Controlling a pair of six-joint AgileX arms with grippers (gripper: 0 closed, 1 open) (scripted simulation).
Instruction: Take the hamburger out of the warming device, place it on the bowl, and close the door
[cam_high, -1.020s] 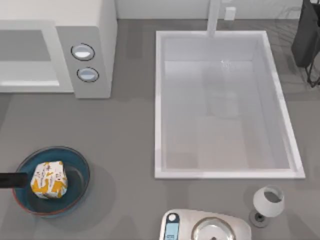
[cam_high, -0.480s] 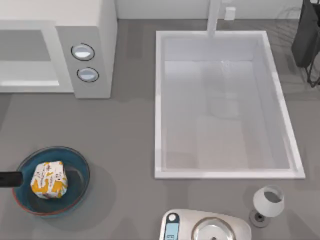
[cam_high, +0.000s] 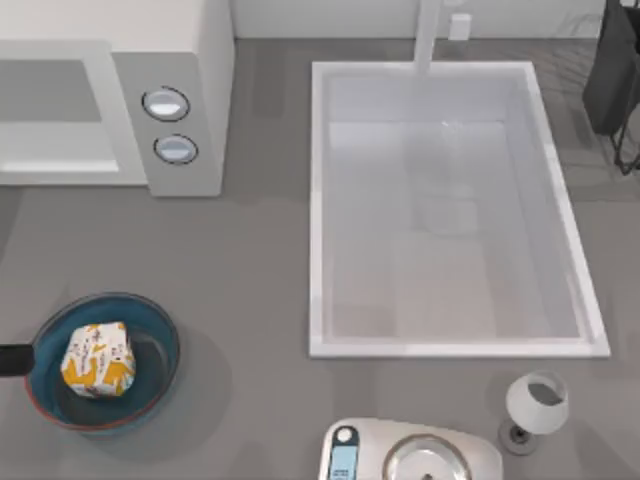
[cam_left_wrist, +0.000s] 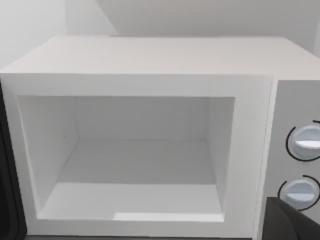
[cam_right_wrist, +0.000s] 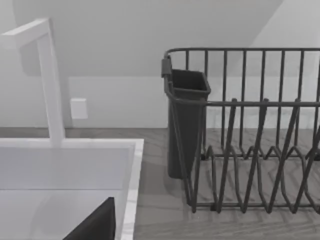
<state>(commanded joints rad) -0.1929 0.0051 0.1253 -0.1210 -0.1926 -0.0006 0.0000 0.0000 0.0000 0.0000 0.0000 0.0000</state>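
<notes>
White sink (cam_high: 560, 210) with faucet (cam_high: 428, 35), dish rack (cam_right_wrist: 250, 150), scale (cam_high: 410, 455), goblet cup (cam_high: 535, 405)

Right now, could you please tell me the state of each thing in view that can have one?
hamburger: wrapped, resting in the bowl, free of any tool.
bowl: upright, holding the hamburger.
warming device: cavity open and empty.
sink: empty.
goblet cup: upright, at the table's right.
dish rack: empty.
</notes>
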